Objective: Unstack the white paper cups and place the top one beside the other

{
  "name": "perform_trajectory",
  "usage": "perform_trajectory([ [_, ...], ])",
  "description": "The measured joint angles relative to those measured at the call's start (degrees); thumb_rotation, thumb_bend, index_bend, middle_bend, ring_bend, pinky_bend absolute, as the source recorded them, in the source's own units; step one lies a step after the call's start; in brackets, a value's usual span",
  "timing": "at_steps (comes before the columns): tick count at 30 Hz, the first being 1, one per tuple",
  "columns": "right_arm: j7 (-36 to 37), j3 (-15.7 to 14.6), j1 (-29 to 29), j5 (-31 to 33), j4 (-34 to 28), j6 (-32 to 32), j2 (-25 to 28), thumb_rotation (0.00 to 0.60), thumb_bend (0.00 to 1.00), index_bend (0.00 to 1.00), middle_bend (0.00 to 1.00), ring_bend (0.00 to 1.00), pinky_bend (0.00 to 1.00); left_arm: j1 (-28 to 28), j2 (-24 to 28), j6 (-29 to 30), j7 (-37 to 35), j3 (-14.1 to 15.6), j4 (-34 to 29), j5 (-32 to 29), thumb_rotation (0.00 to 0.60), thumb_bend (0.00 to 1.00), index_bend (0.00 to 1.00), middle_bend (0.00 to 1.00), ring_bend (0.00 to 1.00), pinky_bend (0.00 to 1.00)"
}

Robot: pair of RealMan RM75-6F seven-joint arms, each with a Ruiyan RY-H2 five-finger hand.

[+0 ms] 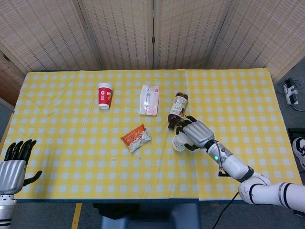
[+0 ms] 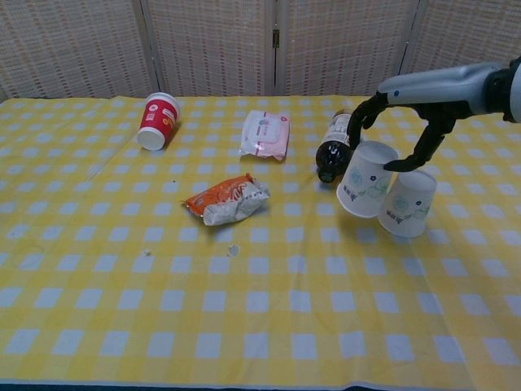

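1. The right hand [image 2: 399,134] is clamped around the upper part of a white paper cup [image 2: 366,179], fingers [image 2: 363,114] curled over it from above — the cup hangs tilted, mouth downwards in the chest view.
2. The second white paper cup [image 2: 407,203] sits upside down on the yellow checked counter [image 2: 244,309], just beside the held cup; whether the two touch cannot be told.
3. In the head view, the right hand covers most of both cups; only the held cup's outside shows.
4. The left hand [image 1: 13,164] hovers over the counter's near left corner, fingers apart, holding nothing.
5. Also on the counter — a dark bottle [image 2: 337,145] lying just behind the cups, an orange snack packet [image 2: 226,199], a white-and-pink wipes pack [image 2: 266,133] and a red cup [image 2: 156,120].
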Motion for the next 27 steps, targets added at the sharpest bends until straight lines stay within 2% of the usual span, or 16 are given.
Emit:
perform_trajectory([
  [12,-1.2,-1.7,1.9,2.7,5.4,-1.1,-5.0,0.6,0.4,0.44,0.21,0.17,0.07,-0.4,-0.7,-0.6,-0.4,0.0,0.9,0.1,0.6,0.24,0.12,0.11,0.07,0.0],
  [27,-2.1,-2.7,3.0,4.0,7.0,-0.6,-6.7,0.6,0.4,0.44,0.2,0.17,0.07,-0.3,-1.1,-0.8,-1.4,0.1,2.0,-0.1,0.6,0.24,0.12,0.11,0.07,0.0],
])
